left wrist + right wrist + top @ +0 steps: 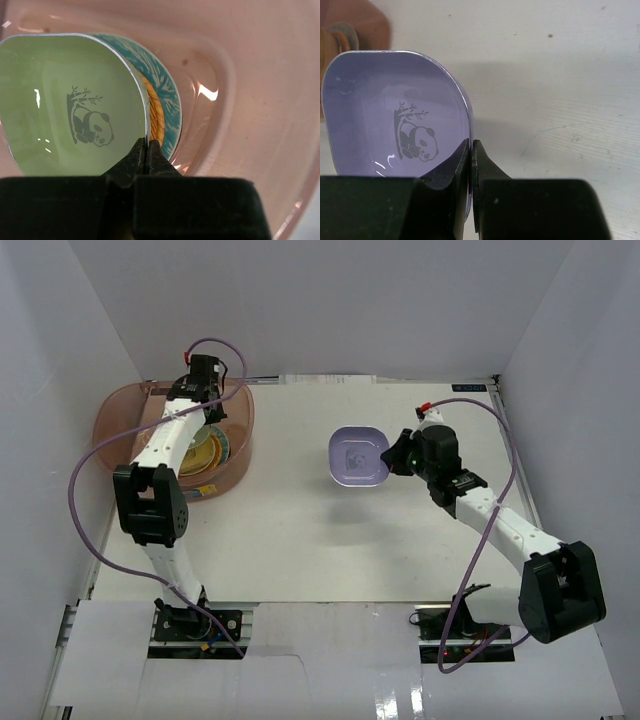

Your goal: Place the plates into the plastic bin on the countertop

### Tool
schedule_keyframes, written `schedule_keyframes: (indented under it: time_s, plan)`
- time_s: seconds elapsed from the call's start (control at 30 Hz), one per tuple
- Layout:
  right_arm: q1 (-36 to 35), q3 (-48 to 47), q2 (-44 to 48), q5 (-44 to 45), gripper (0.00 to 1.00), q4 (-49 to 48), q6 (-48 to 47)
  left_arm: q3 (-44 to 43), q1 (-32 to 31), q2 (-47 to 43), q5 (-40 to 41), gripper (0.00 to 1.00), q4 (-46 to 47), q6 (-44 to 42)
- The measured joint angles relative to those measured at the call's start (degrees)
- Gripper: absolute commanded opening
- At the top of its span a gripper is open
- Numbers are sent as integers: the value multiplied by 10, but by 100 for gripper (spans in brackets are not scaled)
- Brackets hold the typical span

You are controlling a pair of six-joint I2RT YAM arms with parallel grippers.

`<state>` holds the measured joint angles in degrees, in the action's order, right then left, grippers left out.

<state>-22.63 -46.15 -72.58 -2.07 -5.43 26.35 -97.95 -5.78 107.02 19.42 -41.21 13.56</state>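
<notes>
Left gripper (146, 145): fingers pressed together on the rim of a green plate (70, 100), thin edge pinched between the tips. The plate is inside the plastic bin (250, 75), held over the plates already lying in it. A panda drawing (90, 125) shows on its face.

Under the green plate, in the bin: a teal plate (170, 95) with pale leaf streaks and an orange plate (156, 112) lying on it, only a sliver of each showing. In the top view the arm covers much of the stack, and something yellowish shows beside it.

The bin sits at the far left of the countertop (300, 540), close to the left wall.

Right gripper (471, 145): tips clamped on the rim of a lavender plate (395, 110). That plate is outside the bin, well apart from it to the right, over open countertop. It hangs well above the surface; a shadow lies beside it. The bin's edge shows at the top left corner of the right wrist view.
</notes>
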Motion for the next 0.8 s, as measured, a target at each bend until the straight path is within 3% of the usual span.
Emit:
schedule_keyframes:
  time_s: [0.17,0.2,0.23,0.3,0.33,0.4,0.43,0.47,0.57,0.8]
  plan:
    - [-47,-22,-9,5,8,12,-3,1,-4,43,5,1,-17,3]
    - [-54,-29,-14,6,8,13,-4,3,-4,44,9,6,-17,4]
    - [-61,-38,-20,6,8,13,-5,7,-4,44,14,21,-17,5]
    - [-72,-54,-33,9,8,15,-5,16,-3,42,20,37,-16,7]
    - [-77,-63,-39,14,8,16,-6,21,-3,41,22,50,-15,9]
    - [-88,-80,-51,22,8,21,-9,29,-3,37,21,63,-12,14]
    - [-94,-89,-57,26,8,23,-10,33,-3,34,17,74,-10,16]
    - [-99,-95,-62,29,8,23,-11,38,-3,28,10,77,-8,17]
    - [-110,-106,-73,37,8,23,-13,52,-2,-12,-19,78,-5,26]
    - [-124,-115,-91,56,8,36,-13,100,-28,-206,-137,67,36,53]
